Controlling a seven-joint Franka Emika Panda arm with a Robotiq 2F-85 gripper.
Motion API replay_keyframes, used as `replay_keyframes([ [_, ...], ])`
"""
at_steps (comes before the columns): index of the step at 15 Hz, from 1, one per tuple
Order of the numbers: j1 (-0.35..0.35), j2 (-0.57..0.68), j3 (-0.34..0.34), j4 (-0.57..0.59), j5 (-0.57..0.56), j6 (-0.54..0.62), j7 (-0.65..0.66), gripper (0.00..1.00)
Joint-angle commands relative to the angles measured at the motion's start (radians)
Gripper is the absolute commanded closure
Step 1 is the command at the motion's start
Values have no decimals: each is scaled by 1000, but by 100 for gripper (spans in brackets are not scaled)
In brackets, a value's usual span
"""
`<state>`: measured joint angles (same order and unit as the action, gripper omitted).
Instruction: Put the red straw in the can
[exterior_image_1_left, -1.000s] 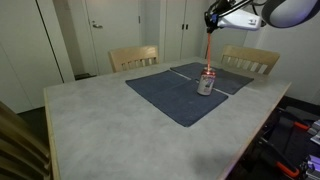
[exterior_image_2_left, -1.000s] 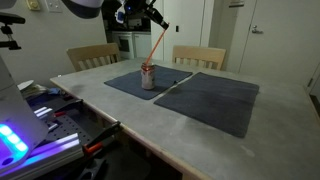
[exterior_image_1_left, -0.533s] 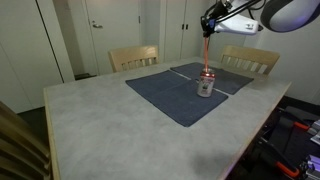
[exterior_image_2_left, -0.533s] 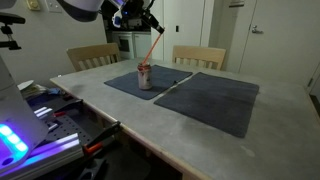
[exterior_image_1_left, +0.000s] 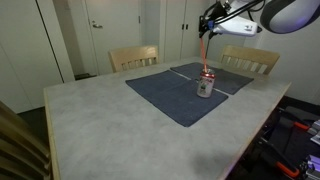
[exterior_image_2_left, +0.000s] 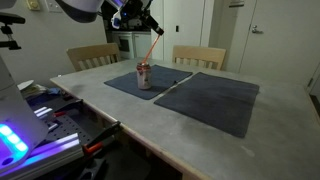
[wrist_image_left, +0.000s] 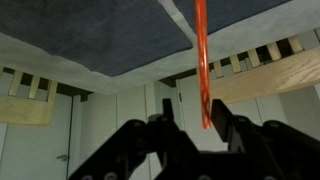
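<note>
The can (exterior_image_1_left: 205, 86) stands upright on a dark grey mat (exterior_image_1_left: 165, 95); it also shows in the second exterior view (exterior_image_2_left: 144, 76). The red straw (exterior_image_1_left: 206, 55) has its lower end in the can's top and leans upward toward my gripper (exterior_image_1_left: 206, 28). In an exterior view the straw (exterior_image_2_left: 151, 50) slants up to the gripper (exterior_image_2_left: 152, 27). In the wrist view the straw (wrist_image_left: 201, 60) ends between the fingers (wrist_image_left: 188, 120), close to one finger with a clear gap to the other. The fingers are spread apart. The can is out of the wrist view.
Two dark mats (exterior_image_2_left: 215, 100) lie side by side on the light table (exterior_image_1_left: 110, 125). Wooden chairs (exterior_image_1_left: 133, 58) (exterior_image_1_left: 250, 60) stand at the far side. Equipment with lights sits beside the table (exterior_image_2_left: 30, 135).
The gripper has shifted a little sideways above the can and the straw's tilt changed with it. The can has shifted slightly.
</note>
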<state>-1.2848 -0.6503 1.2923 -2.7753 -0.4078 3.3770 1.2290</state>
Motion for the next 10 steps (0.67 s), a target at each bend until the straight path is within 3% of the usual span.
replay_keyframes([
  [1, -9, -12, 1, 0, -42, 10, 32, 23],
  [4, -5, -13, -5, 0, -41, 8, 28, 1],
  [10, 5, -14, -20, 1, -43, 4, 22, 0],
])
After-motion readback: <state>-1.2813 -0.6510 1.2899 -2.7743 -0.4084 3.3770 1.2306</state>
